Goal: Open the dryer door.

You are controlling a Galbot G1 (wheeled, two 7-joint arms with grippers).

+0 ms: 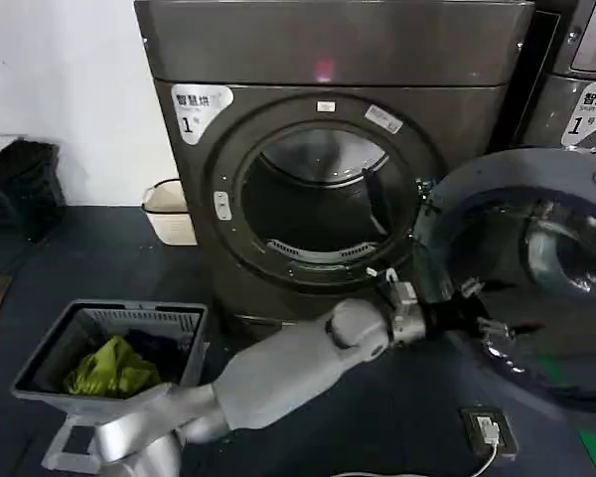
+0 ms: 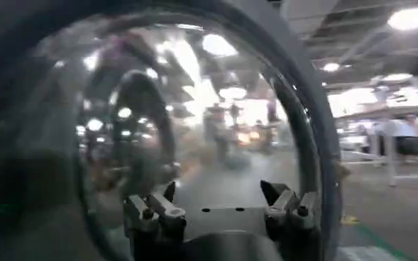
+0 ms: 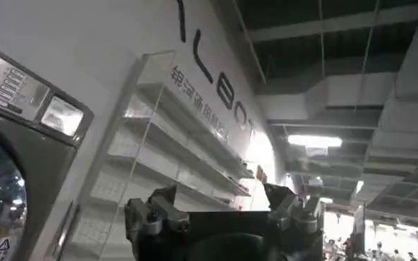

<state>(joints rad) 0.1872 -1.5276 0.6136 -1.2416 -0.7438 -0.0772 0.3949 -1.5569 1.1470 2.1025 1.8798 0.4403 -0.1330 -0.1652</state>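
Dark floor, dryer (image 1: pixel 338 60) drum exposed, dryer door (image 1: pixel 536 268) swung wide. Left hand (image 1: pixel 467 313) spread, holding nothing, at its inner side; pushing on could overextend the hinge. Right hand (image 3: pixel 223 213) spread, empty, parked.

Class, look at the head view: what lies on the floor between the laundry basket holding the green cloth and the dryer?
In the head view, only bare dark floor separates the laundry basket from the dryer. A small white bin stands farther back, beside the dryer.

Dim, blurred, glare from ceiling lights
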